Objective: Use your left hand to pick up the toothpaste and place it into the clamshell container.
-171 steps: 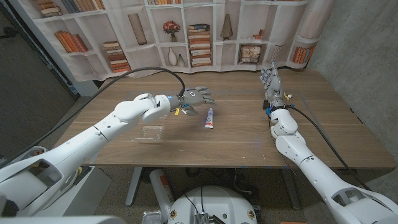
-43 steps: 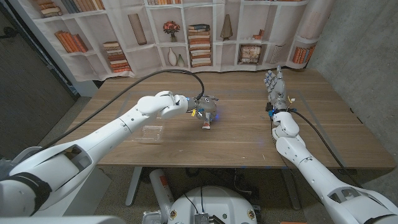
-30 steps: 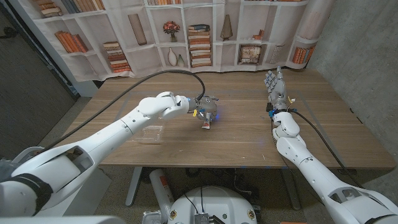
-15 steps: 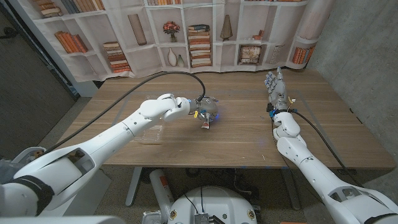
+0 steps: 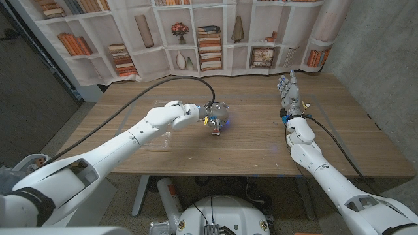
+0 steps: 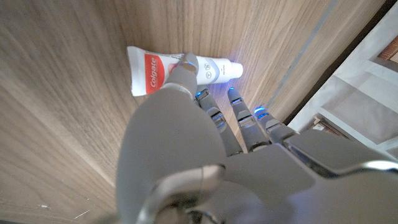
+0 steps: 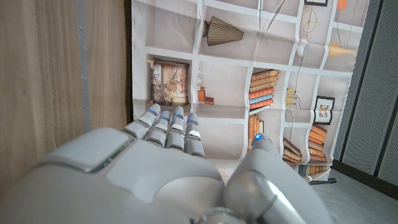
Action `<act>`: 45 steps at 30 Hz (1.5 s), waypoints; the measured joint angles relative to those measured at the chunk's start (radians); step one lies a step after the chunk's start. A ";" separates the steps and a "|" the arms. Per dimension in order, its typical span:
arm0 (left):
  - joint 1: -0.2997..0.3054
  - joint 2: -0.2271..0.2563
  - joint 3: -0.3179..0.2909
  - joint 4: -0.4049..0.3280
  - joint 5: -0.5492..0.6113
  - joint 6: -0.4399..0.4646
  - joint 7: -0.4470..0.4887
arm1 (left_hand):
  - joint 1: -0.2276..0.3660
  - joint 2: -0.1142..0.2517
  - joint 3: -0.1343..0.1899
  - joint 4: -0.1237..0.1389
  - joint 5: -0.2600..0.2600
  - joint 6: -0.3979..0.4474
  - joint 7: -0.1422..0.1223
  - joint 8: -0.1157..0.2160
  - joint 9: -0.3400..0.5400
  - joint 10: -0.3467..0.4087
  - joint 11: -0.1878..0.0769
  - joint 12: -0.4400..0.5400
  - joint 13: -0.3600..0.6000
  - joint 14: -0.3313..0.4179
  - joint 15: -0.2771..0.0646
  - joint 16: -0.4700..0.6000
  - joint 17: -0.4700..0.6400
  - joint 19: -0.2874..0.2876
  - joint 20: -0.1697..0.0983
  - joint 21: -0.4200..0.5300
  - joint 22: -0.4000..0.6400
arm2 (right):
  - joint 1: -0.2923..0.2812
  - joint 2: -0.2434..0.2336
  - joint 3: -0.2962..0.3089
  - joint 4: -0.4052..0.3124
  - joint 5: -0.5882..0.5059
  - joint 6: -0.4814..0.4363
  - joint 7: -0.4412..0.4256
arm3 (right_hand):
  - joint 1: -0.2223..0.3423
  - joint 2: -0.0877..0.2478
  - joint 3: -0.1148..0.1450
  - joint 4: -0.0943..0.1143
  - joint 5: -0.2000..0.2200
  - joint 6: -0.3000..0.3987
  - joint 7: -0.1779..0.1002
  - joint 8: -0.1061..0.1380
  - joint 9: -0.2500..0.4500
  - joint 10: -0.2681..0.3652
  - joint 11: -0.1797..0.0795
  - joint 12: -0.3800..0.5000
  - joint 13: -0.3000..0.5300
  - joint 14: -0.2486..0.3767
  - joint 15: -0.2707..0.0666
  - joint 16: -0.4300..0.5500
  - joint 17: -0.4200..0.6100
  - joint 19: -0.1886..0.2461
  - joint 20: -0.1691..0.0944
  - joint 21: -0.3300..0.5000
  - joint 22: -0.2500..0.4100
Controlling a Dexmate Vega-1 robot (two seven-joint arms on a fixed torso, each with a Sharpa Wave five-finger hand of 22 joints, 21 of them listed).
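Observation:
The toothpaste, a white tube with a red label, lies on the wooden table near its middle. My left hand is down over it. Its thumb tip touches the tube and the other fingers curl down beside the cap end. Whether they grip it is hidden. The clear clamshell container sits to the left of the tube, partly behind my left forearm. My right hand is held above the table at the right, fingers forward, holding nothing.
The table has bare wood in front of and to the right of the tube. A bookshelf backdrop stands behind its far edge. A black cable arcs above my left arm.
My left hand came from above the table down onto the toothpaste. Over the last second it has settled slightly lower and its forearm now covers more of the clamshell. The right hand stayed put.

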 measured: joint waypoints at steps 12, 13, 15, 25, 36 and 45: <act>0.002 -0.005 -0.004 -0.001 0.014 0.031 0.018 | -0.006 -0.005 0.001 -0.001 -0.004 0.054 -0.043 -0.005 -0.006 0.039 -0.040 -0.004 -0.004 0.000 0.000 0.000 0.000 0.000 0.000 0.000 0.000 | -0.002 -0.003 -0.002 -0.014 -0.009 -0.001 -0.009 | 0.000 0.000 -0.003 -0.003 0.000 0.000 0.000 0.000 0.000 0.000 0.000 0.000 0.000 0.000 0.000 0.000 0.000 0.000 0.000 -0.004 0.000; 0.002 -0.005 -0.004 -0.001 0.014 0.031 0.018 | -0.007 -0.006 0.001 -0.001 -0.005 0.060 -0.049 -0.005 -0.006 0.044 -0.045 -0.005 -0.004 0.000 0.000 -0.002 0.000 0.000 0.000 0.000 0.000 | -0.002 -0.003 -0.003 -0.014 -0.009 -0.001 -0.009 | 0.000 0.000 -0.003 -0.003 0.000 0.000 0.000 0.000 0.000 0.000 0.000 0.000 0.000 0.000 0.000 0.000 0.000 0.000 0.000 -0.004 0.000; 0.002 -0.006 -0.005 0.000 0.016 0.036 0.022 | -0.011 -0.008 0.001 -0.001 -0.005 0.065 -0.054 -0.005 -0.006 0.046 -0.047 -0.007 -0.004 0.000 0.000 -0.006 0.000 0.000 0.000 0.000 0.000 | -0.001 -0.003 -0.003 -0.015 -0.010 -0.002 -0.010 | 0.000 0.000 -0.003 -0.003 0.000 0.000 0.000 0.000 0.000 0.000 0.000 0.000 0.000 0.000 0.000 0.000 0.000 0.000 0.000 -0.004 0.000; 0.001 -0.004 -0.011 -0.001 0.018 0.052 0.039 | -0.016 -0.010 0.001 -0.001 -0.007 0.084 -0.066 -0.009 -0.005 0.049 -0.051 -0.008 -0.004 0.000 0.000 -0.006 0.000 0.000 0.000 -0.004 0.000 | 0.002 -0.003 -0.004 -0.018 -0.012 -0.002 -0.013 | 0.000 0.000 -0.003 -0.003 0.000 0.000 0.000 0.000 0.000 0.000 0.000 0.000 0.000 0.000 0.000 0.000 0.000 0.000 0.000 -0.004 0.000; 0.003 0.001 -0.022 -0.016 0.020 0.076 0.057 | -0.020 -0.012 0.001 -0.001 -0.008 0.095 -0.077 -0.002 -0.006 0.049 -0.051 -0.011 -0.003 0.000 0.000 -0.006 0.000 0.000 0.000 -0.004 0.000 | 0.010 -0.001 -0.006 -0.018 -0.016 -0.002 -0.015 | 0.000 0.000 -0.003 -0.003 0.000 0.000 0.000 0.000 0.000 0.000 0.000 0.000 0.000 0.004 0.004 0.000 0.000 0.000 0.000 -0.004 0.000; 0.008 0.002 -0.035 -0.031 0.018 0.101 0.075 | -0.020 -0.012 0.001 -0.001 -0.009 0.100 -0.083 -0.001 -0.002 0.057 -0.046 -0.013 -0.003 0.000 0.000 -0.006 0.000 0.000 0.000 -0.004 0.000 | 0.013 0.000 -0.007 -0.019 -0.020 0.000 -0.018 | 0.000 0.000 -0.003 -0.003 0.000 0.000 0.000 0.000 0.000 0.000 0.000 0.000 0.000 0.004 0.004 0.000 0.000 0.000 0.000 -0.012 0.000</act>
